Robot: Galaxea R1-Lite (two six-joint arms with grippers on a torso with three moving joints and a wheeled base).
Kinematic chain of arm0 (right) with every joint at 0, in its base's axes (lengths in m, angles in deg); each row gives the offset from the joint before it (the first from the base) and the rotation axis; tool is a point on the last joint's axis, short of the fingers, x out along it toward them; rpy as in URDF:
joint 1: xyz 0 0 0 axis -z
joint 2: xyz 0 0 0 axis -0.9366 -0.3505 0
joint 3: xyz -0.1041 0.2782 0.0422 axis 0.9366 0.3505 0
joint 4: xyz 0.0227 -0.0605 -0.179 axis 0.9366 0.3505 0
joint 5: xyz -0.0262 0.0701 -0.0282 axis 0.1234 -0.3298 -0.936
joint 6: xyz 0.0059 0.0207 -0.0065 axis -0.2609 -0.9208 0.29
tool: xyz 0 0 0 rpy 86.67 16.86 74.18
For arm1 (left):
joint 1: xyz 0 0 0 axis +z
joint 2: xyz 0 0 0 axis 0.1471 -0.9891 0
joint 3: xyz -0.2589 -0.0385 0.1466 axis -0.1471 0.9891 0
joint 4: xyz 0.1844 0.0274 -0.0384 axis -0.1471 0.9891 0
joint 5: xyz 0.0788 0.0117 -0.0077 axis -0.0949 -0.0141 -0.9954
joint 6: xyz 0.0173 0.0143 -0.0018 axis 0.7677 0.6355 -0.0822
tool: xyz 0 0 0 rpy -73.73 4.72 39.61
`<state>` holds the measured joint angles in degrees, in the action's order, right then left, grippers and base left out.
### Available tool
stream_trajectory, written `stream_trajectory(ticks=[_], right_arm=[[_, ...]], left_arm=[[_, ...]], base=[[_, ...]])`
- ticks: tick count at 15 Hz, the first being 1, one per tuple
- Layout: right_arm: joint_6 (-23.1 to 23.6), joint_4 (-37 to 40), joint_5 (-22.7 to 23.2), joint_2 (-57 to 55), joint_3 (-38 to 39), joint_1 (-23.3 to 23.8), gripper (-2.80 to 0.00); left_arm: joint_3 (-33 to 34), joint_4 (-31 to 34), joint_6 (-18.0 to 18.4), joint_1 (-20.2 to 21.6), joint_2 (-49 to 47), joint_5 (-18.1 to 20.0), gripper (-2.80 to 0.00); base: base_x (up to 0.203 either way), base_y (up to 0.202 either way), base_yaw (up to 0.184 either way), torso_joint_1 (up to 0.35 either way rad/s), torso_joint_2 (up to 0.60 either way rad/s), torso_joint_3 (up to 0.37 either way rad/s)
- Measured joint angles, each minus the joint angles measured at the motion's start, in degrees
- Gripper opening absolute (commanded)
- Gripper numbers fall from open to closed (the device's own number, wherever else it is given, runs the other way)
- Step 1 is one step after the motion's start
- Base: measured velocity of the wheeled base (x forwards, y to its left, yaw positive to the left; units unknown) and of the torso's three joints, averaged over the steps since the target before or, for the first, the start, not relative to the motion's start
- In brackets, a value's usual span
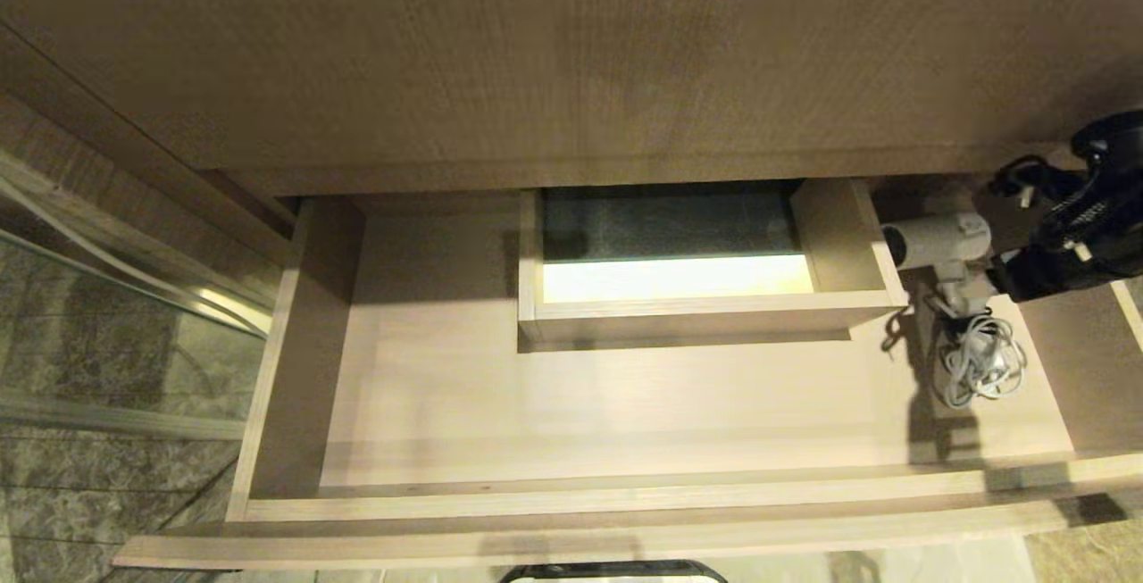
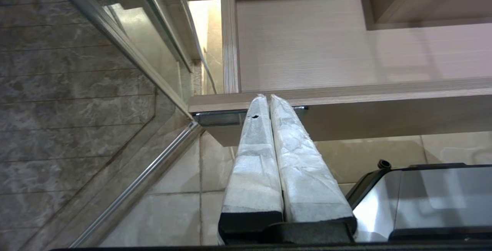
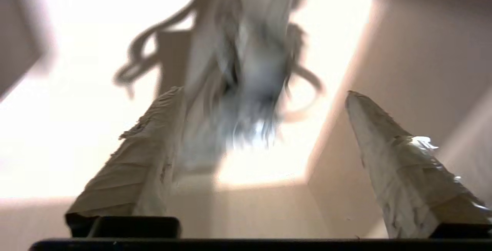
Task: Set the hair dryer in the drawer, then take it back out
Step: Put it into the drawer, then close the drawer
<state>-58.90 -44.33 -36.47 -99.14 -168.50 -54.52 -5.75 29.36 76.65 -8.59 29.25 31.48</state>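
The drawer [image 1: 446,387] stands pulled out, wide and shallow, with a boxed cut-out [image 1: 705,320] at its middle back. The white hair dryer [image 1: 946,244] lies inside at the far right, barrel toward the cut-out, its bundled cord [image 1: 982,369] on the drawer floor in front of it. My right gripper [image 1: 1005,284] hangs just right of the dryer's handle. In the right wrist view the right gripper [image 3: 263,91] is open wide, and the blurred hair dryer [image 3: 246,70] sits close to one finger [image 3: 153,147], clear of the other. My left gripper [image 2: 267,97] is shut and empty, below the drawer's front edge [image 2: 384,93].
The vanity's wood-grain front [image 1: 571,47] overhangs the back of the drawer. A glass panel with a metal frame [image 1: 116,324] stands at the left over marble tiles. Part of my base [image 2: 423,201] shows below the drawer front.
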Motion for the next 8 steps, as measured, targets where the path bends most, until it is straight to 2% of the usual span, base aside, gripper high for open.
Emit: stream_trajectory(ticks=[3, 4, 8], right_arm=[[0.45, 2.53, -0.05, 11.34, 10.7, 0.01, 0.0], [0.55, 2.85, -0.16, 14.97, 13.7, -0.07, -2.8], [1.76, 3.94, -0.05, 27.73, 22.22, -0.84, -2.8]], left_arm=[[0.0, -0.04, 0.02, 0.02, 0.0, 0.0, -2.8], [0.0, 0.0, 0.02, 0.0, 0.0, 0.0, -2.8], [0.0, -0.02, 0.02, -0.02, 0.0, -0.02, -2.8]], base=[[0.0, 0.0, 0.0, 0.0, 0.0, 0.0], [0.0, 0.0, 0.0, 0.0, 0.0, 0.0], [0.0, 0.0, 0.0, 0.0, 0.0, 0.0]])
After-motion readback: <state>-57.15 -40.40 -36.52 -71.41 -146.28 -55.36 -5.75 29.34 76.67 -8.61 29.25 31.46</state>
